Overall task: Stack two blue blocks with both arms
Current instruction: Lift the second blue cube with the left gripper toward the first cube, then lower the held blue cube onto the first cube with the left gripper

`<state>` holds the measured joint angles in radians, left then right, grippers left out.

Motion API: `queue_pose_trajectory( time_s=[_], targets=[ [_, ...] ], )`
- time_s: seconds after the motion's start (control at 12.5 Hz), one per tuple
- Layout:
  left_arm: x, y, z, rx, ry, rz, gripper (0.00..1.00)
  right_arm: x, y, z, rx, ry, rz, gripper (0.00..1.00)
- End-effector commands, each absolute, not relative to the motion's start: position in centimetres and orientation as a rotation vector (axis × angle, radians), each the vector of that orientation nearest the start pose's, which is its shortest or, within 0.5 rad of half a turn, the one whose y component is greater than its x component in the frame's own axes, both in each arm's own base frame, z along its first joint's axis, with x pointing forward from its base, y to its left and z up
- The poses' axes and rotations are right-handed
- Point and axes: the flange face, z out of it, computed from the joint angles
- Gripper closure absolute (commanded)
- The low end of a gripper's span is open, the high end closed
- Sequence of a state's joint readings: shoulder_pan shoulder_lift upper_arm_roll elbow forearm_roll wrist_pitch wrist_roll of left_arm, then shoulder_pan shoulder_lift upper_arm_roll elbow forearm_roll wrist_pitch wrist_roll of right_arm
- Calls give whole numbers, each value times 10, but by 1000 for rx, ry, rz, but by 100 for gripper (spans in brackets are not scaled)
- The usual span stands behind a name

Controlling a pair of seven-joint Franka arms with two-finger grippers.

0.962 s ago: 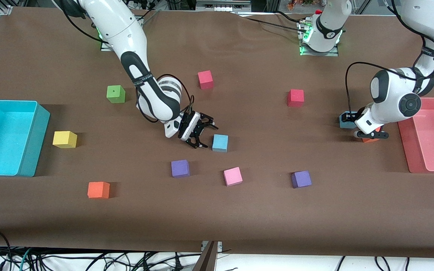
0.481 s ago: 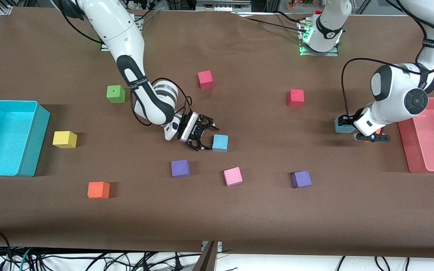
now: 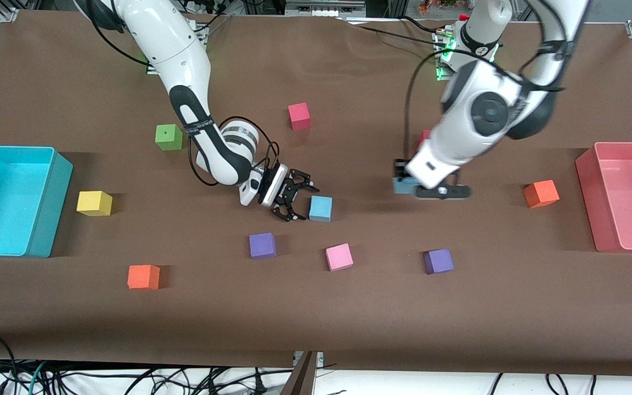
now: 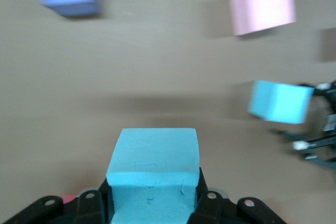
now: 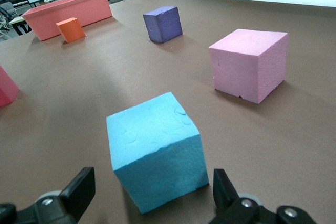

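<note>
Jaws of left gripper point(image 4: 152, 203) clamp one blue block point(image 4: 153, 174), apparently airborne over bench point(image 3: 349, 307); right gripper point(image 3: 293, 200) wide, just short of second blue block point(image 5: 155, 150).

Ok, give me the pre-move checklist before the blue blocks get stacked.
1. left gripper shut on the carried blue block: ok.
2. Carried block over the resting blue block: not ok, it is over bare table toward the left arm's end.
3. right gripper open: ok.
4. Right gripper beside the resting block, not gripping it: ok.
5. Resting block's top free: ok.
6. pink block apart from it: ok.
</note>
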<state>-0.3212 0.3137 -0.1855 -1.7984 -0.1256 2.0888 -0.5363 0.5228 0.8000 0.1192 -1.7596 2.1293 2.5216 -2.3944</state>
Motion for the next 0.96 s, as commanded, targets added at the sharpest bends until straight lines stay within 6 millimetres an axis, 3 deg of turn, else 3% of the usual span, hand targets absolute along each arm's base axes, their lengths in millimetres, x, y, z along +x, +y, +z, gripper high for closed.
queue_pose_trajectory(
  time_s=[0.0, 0.08, 0.32, 0.64, 0.88],
  targets=[
    [574, -387, 339, -3264, -360, 254, 100, 519, 375, 103, -1929, -1064, -1002, 1],
    [577, -420, 329, -3269, -397, 246, 100, 521, 374, 105, -1932, -1059, -1004, 1],
    [585, -465, 303, -3281, -426, 216, 100, 523, 371, 107, -1936, -1050, -1006, 1],
    [589, -482, 293, -3291, -402, 192, 100, 525, 370, 108, -1939, -1048, -1009, 1],
    [593, -482, 282, -3296, -400, 150, 100, 525, 370, 108, -1939, -1048, -1009, 1]
  ],
)
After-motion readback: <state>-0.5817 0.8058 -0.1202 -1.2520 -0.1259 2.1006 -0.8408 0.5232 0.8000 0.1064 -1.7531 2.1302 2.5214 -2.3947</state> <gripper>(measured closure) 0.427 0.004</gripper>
